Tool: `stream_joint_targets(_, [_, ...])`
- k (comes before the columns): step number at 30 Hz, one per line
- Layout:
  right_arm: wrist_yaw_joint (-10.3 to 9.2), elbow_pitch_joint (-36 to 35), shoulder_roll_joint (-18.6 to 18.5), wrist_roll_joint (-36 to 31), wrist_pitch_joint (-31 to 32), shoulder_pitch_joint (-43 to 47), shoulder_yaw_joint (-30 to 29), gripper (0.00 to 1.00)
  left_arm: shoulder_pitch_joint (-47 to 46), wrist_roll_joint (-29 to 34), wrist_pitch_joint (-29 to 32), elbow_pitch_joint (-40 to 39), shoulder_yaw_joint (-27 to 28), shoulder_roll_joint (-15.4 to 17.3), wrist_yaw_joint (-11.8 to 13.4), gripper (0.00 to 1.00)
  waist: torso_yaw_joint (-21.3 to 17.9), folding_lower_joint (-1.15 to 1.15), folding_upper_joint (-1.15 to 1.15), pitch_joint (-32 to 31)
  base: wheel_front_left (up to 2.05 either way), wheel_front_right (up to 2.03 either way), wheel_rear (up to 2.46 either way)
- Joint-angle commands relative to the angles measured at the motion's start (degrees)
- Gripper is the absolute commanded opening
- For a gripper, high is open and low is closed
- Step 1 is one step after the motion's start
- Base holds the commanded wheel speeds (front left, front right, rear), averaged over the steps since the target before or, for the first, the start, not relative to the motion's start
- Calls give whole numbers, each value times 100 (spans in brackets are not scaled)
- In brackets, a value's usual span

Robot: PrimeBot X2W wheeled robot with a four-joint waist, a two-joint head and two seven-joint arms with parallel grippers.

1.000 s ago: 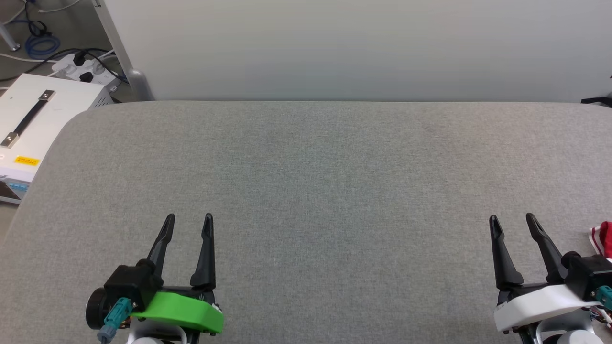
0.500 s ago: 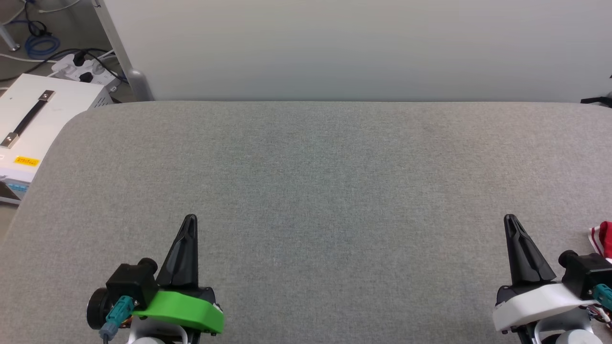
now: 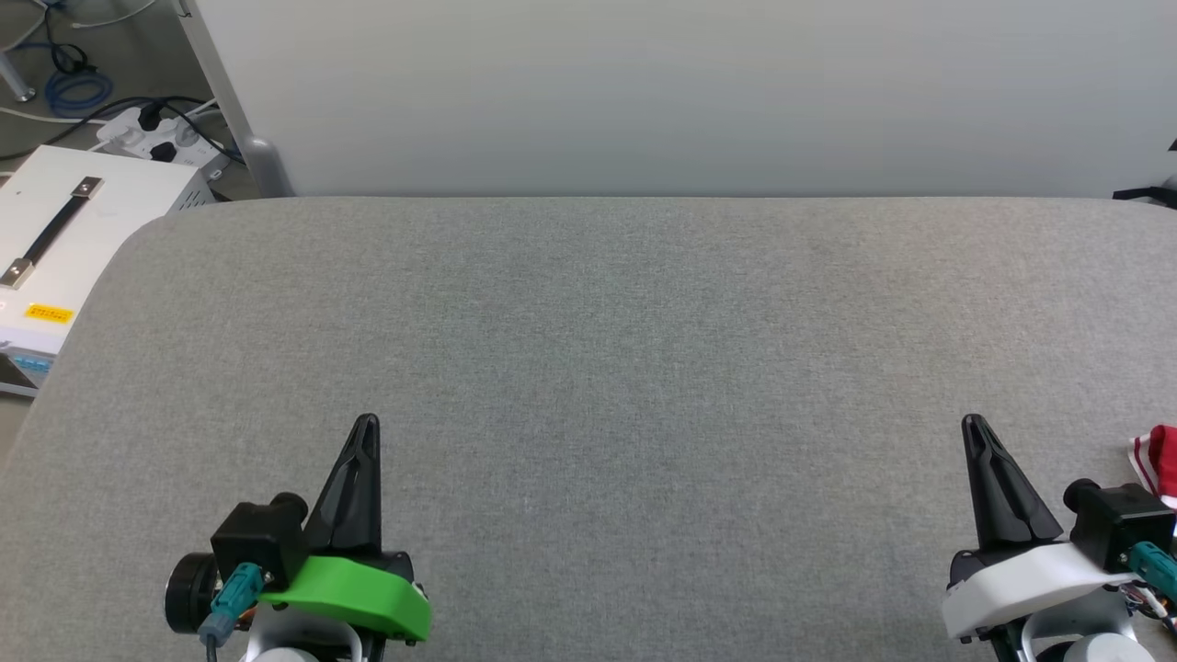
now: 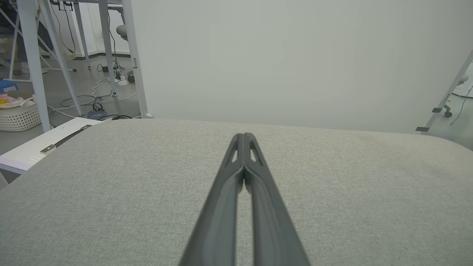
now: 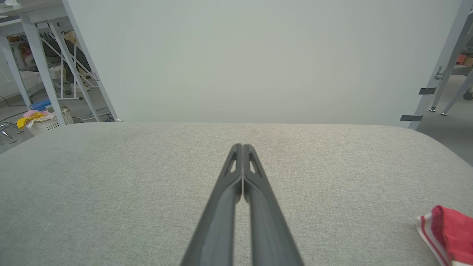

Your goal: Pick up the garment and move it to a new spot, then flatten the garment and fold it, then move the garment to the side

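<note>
A small part of the red garment with striped red-and-white trim lies at the right edge of the grey padded table; most of it is out of frame. It shows again as the garment at the lower right of the right wrist view. My right gripper is shut and empty, just left of that cloth and apart from it. Over the near left of the table my left gripper is also shut with nothing in it. Both point away from me: left gripper, right gripper.
A pale partition wall stands behind the table's far edge. Off the table's left end sits a white case with a black strap, with a power strip and cables on the floor behind it. A laundry basket stands far left.
Both grippers have gone from open to shut, with nothing between the fingers. The arms have stayed almost in place; the view has shifted slightly.
</note>
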Motion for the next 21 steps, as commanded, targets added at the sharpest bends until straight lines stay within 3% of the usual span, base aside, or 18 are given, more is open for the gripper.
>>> stream_joint_targets(1, [-1, -35, 32, -71, 27, -23, -9, 0, -15, 58, 35, -31, 19, -16, 46, 0, -2, 0, 0, -2, 0, 0, 0])
stream_joint_targets(21, [-2, -132, 157, -410, 342, -49, -24, 0, -35, 336, 379, -113, 50, -36, 219, 0, -44, 0, 0, -35, 0, 0, 0])
